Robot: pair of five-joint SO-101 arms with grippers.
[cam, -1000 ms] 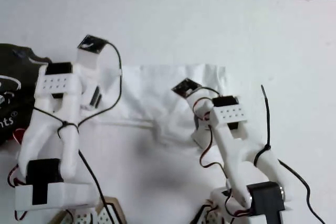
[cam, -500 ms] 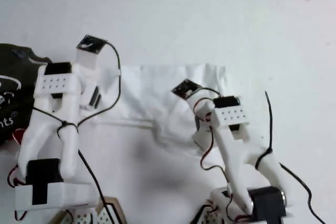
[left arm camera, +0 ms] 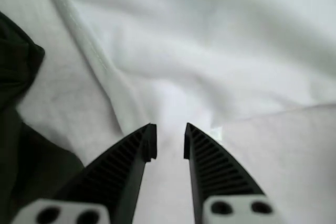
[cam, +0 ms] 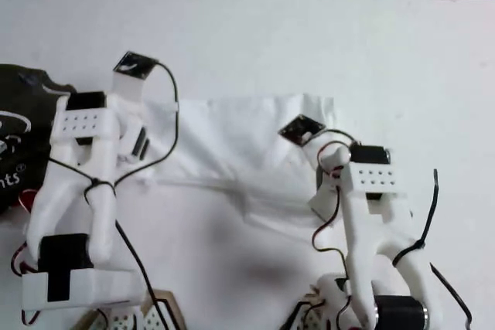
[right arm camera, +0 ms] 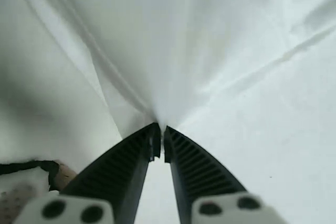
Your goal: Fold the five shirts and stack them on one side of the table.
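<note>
The right gripper (right arm camera: 160, 141) is pinched closed on a fold of the white shirt (cam: 232, 141), and the cloth tents up to its tips and spreads out ahead of it. The left gripper (left arm camera: 169, 141) has its jaws a narrow gap apart with nothing between them, its tips over the same shirt near its edge. A dark shirt (left arm camera: 16, 82) lies just beside it on the table (cam: 325, 36).

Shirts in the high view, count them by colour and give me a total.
white shirt: 1
black shirt: 1
Total: 2 shirts in view
</note>
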